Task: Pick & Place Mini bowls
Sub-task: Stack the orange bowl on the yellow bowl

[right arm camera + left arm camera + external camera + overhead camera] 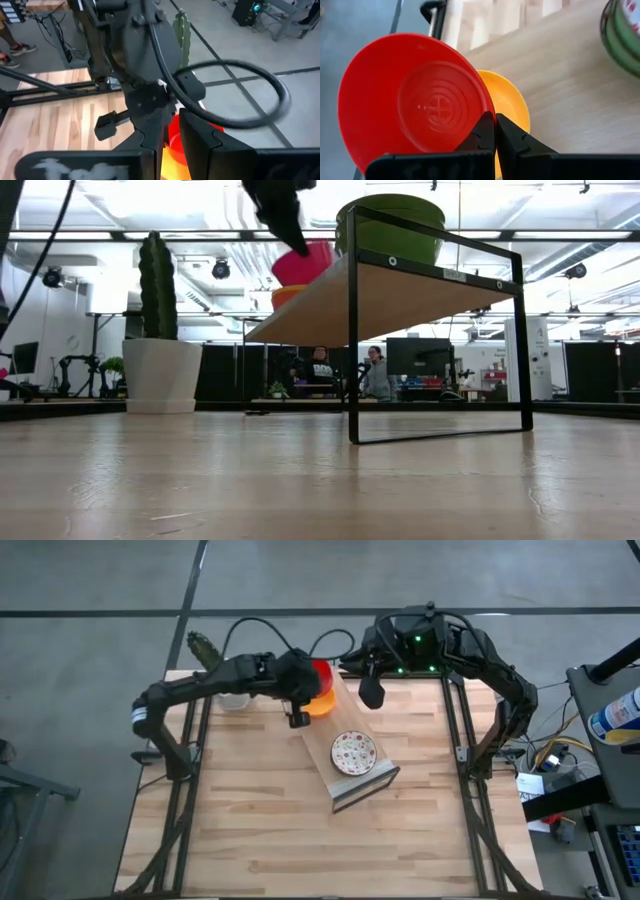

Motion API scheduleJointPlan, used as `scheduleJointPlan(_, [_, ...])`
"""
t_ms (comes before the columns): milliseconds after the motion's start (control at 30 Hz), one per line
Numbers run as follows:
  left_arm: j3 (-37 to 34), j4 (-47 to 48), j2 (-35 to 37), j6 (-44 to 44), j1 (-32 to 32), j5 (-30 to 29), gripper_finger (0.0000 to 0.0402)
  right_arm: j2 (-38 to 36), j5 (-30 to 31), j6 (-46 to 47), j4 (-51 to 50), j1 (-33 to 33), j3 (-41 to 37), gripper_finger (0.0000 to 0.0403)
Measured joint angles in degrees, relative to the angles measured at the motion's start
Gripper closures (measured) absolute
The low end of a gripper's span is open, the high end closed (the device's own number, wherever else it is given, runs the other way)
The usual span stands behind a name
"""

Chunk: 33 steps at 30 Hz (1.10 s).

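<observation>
Placing step in hand. The left gripper (495, 131), clenched on the rim of the red bowl (415, 100), holds it over the far end of the shelf (372, 778), directly above the orange bowl (507, 100), which sits on the shelf board. A stack looks intended. The next move calls for a short descent to seat red in orange, then a release (rim pinch is thin, so a level set-down matters).

A speckled bowl (353, 752) sits on the shelf's near half, well apart from the stack.

Left arm reaches in from the table's left edge, wrist bent down over the shelf. Right gripper (372, 692) hangs just beyond the shelf's far end, near the red bowl; fingers look part-closed around nothing, though I cannot tell for certain. The cactus (204, 648) stands at the far left corner.
</observation>
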State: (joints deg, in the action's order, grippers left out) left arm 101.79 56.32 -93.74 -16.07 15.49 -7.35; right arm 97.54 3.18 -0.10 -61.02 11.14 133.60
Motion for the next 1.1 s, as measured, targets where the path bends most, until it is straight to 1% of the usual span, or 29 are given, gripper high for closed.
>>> scheduleJointPlan(267, [-0.28,1.43,-3.9,-0.5,-0.02,0.62,0.0401,-0.42,-0.02,-0.03,-2.04,0.0,0.0,0.0346])
scheduleJointPlan(400, [-0.28,2.53,-4.69,-0.62,-0.13,2.11,0.0401,-0.65,0.0,-0.32,-2.2,0.0,0.0,0.0346])
scheduleJointPlan(733, [-0.3,3.21,-4.76,-0.66,-0.33,3.13,0.0398,-0.72,0.0,-1.59,-2.18,0.02,0.0,0.0346])
scheduleJointPlan(833, [-0.3,3.35,-4.74,-0.64,-0.39,2.95,0.0388,-0.72,0.0,-1.6,-2.18,0.02,0.0,0.0346])
scheduleJointPlan(967, [-0.26,4.27,-4.74,-0.99,-0.4,2.92,0.0362,-0.72,0.0,-1.6,-2.18,0.02,0.0,0.0346])
scheduleJointPlan(1100, [-0.23,4.59,-4.72,-1.16,-0.76,0.38,0.033,-0.72,-0.01,-1.78,-2.16,0.02,0.0,0.0346])
